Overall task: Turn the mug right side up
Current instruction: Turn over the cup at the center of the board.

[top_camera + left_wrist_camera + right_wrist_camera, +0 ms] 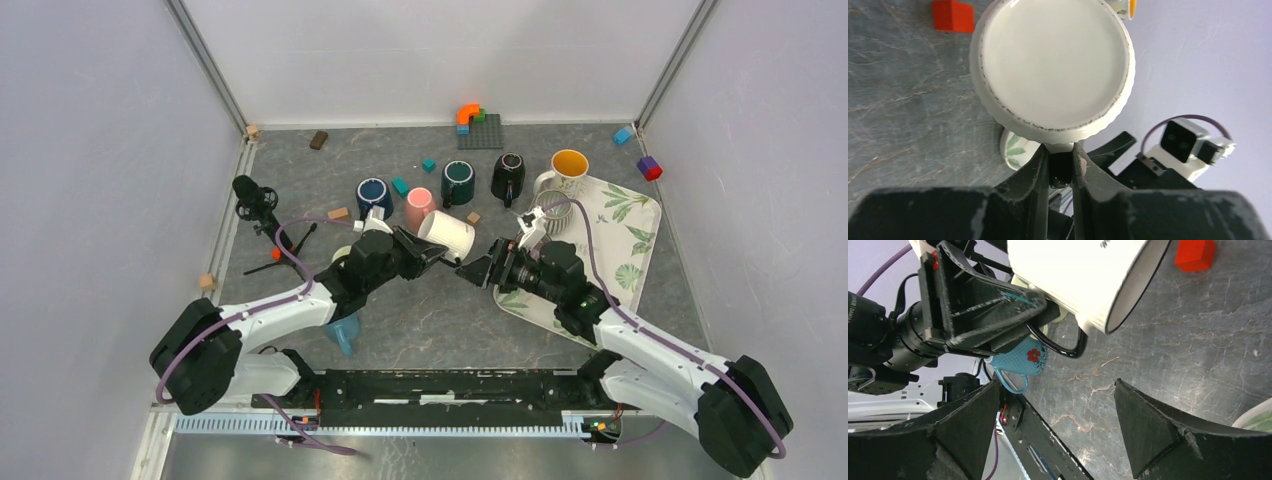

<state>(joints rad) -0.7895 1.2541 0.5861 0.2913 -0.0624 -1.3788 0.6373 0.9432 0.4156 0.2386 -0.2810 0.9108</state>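
Note:
A white mug with a black rim hangs above the table, tipped on its side. Its ribbed base faces the left wrist camera, and its mouth points down and away towards the right arm. My left gripper is shut on the mug's black handle; in the top view this gripper sits just below the mug. My right gripper stands open with nothing between its fingers, a short way below the mug's mouth; the top view shows it to the right of the mug.
A blue mug stands by the left arm. Several mugs line the back of the table. A leaf-patterned tray holds a ribbed mug at right. A red block lies on the table, and a small tripod stands at left.

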